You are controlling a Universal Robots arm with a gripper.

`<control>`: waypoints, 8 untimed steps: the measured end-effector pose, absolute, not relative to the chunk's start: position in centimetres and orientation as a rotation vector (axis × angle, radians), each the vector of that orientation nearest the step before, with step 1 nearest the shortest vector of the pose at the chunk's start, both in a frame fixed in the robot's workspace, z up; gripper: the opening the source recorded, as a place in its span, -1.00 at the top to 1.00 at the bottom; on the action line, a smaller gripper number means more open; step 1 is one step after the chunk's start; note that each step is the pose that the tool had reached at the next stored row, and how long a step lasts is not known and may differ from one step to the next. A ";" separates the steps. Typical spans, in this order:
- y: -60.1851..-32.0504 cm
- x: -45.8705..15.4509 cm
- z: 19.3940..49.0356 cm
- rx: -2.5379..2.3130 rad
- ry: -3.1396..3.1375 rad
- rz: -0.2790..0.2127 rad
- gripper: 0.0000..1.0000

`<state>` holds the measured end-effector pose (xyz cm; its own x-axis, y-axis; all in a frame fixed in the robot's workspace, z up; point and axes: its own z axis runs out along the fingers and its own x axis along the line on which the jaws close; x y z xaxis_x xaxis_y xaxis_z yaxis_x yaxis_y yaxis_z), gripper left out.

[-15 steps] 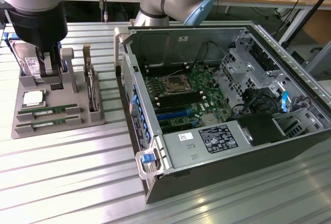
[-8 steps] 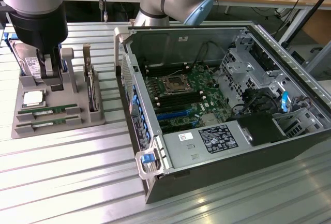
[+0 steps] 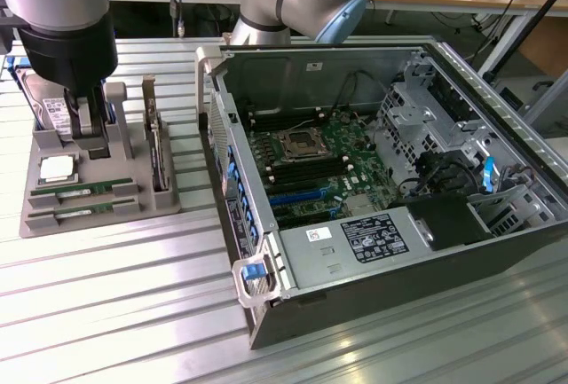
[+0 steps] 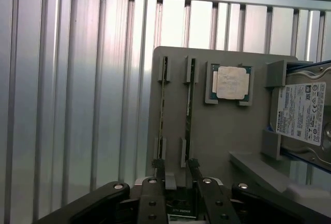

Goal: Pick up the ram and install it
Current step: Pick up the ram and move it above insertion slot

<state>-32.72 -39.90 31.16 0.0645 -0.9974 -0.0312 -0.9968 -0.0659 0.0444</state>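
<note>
Ribbed aluminium table (image 3: 133, 295) carries a grey holder (image 3: 133, 202) at the exterior view's left; the ram (image 3: 75, 192) lies slotted along its near edge beside a twin stick (image 3: 78, 210). Above hangs the gripper (image 3: 89, 140), jaws partly open, empty.

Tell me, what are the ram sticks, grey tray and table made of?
Ram sticks: green circuit board, dull.
Grey tray: probably plastic, matte, no glare.
Table: seemingly bare aluminium, grooved slats reflecting light brightly.
</note>
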 end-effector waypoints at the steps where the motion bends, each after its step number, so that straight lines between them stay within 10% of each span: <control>1: -39.9 -32.7 31.1 2.284 -2.140 -0.083 0.40; 8: -39.9 -32.7 30.7 2.284 -2.139 -0.083 0.40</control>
